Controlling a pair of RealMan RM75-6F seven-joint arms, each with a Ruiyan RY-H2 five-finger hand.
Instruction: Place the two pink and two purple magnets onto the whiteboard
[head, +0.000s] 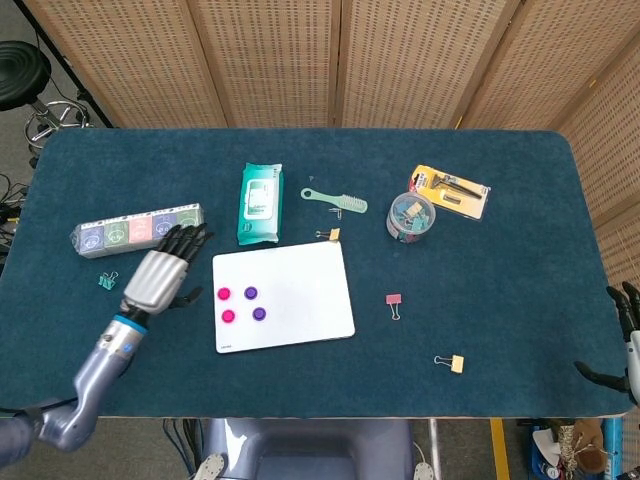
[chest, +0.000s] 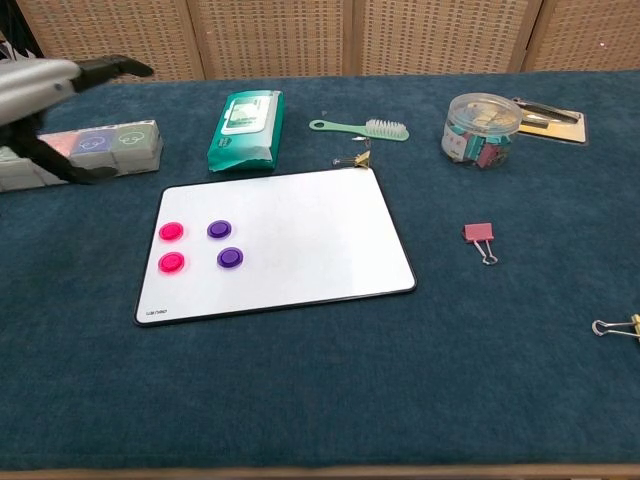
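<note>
The whiteboard (head: 300, 290) (chest: 300, 235) lies flat near the table's middle. On its left part sit two pink magnets (head: 223, 294) (head: 228, 316) and two purple magnets (head: 251, 293) (head: 259, 313); the chest view shows the same pink magnets (chest: 172, 231) (chest: 172, 262) and purple magnets (chest: 219, 229) (chest: 231, 257). My left hand (head: 162, 272) (chest: 60, 90) hovers left of the board, fingers spread, holding nothing. My right hand (head: 622, 340) shows only partly at the far right edge, beyond the table; its fingers look apart and empty.
A green wipes pack (head: 259, 203) and a box of coloured items (head: 140, 229) lie behind and left of the board. A green brush (head: 335, 200), a clip jar (head: 409, 216), a yellow package (head: 451, 190) and loose binder clips (head: 393, 301) (head: 451, 362) (head: 107, 281) are scattered around.
</note>
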